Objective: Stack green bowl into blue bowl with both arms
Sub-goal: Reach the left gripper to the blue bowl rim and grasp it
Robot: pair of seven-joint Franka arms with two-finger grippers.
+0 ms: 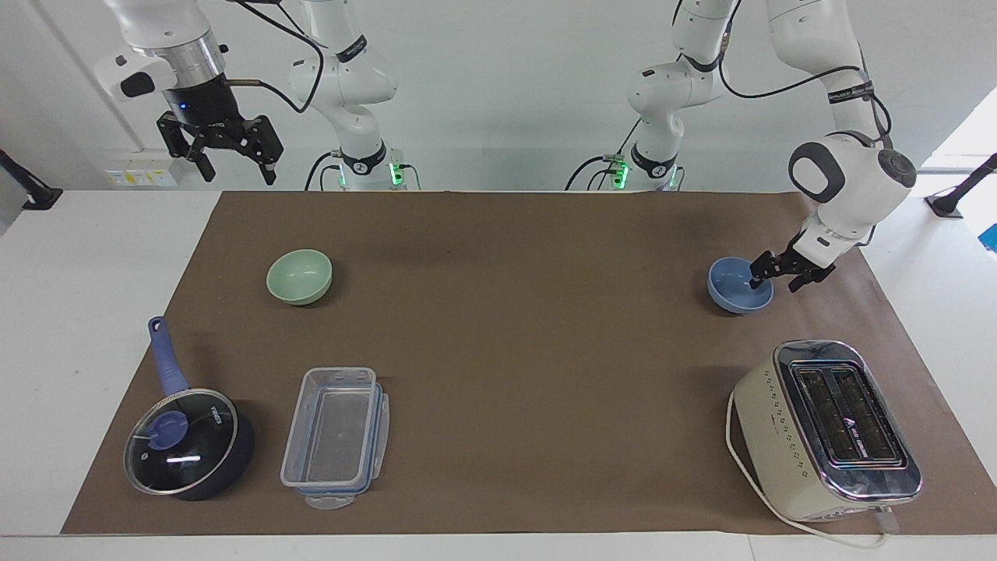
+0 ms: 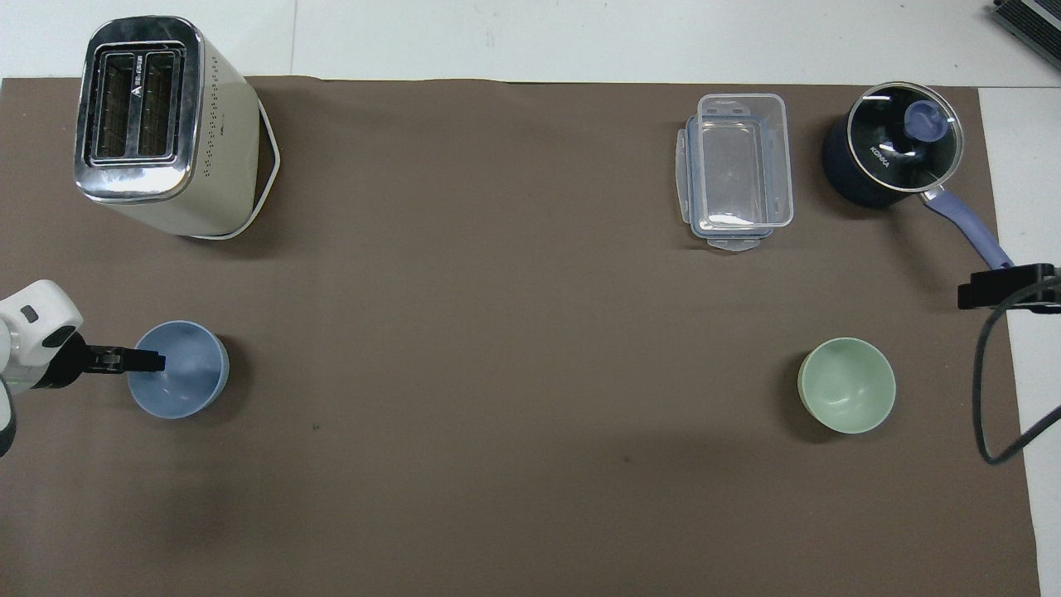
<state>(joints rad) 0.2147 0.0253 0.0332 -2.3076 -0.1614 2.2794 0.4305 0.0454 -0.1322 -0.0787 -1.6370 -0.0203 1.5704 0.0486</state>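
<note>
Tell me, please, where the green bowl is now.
The green bowl stands on the brown mat toward the right arm's end, nearer to the robots than the saucepan and the clear container.

Mint-green bowl (image 1: 299, 276), periwinkle-blue bowl (image 1: 736, 286)

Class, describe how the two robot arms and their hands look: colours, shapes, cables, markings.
Both arms are white, rounded and jointed, trailing black cables. The right hand is black with a silver wrist ring. The left hand is black; its arm has a dark oval joint cap.
</note>
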